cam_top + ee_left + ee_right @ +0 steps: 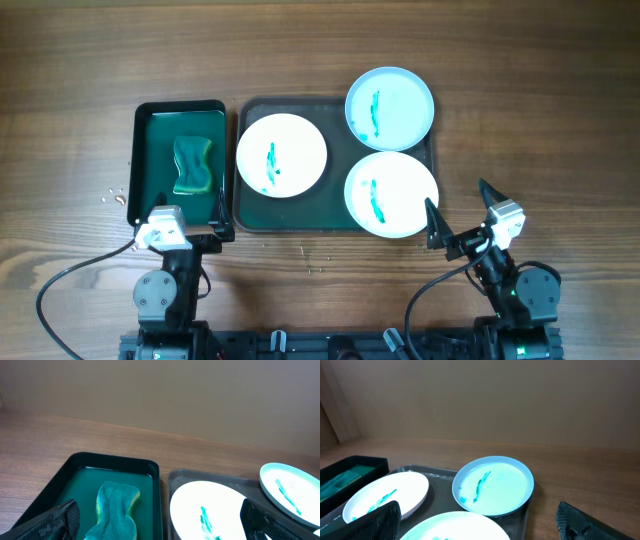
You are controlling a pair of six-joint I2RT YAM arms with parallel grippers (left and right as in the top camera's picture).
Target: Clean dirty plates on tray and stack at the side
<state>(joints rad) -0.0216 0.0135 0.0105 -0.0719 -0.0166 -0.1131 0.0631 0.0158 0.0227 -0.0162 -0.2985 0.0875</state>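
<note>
While nothing has been picked up yet, the layout suggests how the work divides. Three plates lie face up on the tray (335,118), each showing a teal smear, so the dirty side is open to wiping from above. The left plate (281,153) sits fully inside. The far plate (390,108) overhangs the far rim. The near plate (391,194) overlaps the near right corner, so those two probably rest slightly tilted; they look to be touching each other.

A sponge (194,165) lies in a small tray (155,135) just beside the big one, on the left arm's side. It seems placed there for the left arm to take, while the right arm steadies or lifts plates. That small tray looks to hold water.

Hanging well above the near end of the small tray, the left gripper (159,510) has its fingers spread wide and holds nothing. Just beside the near plate's edge, the right gripper (456,194) is likewise wide and empty. To the right of the tray, the table (520,120) is a likely place for the stack.

No brand, label or writing can be read on anything.
</note>
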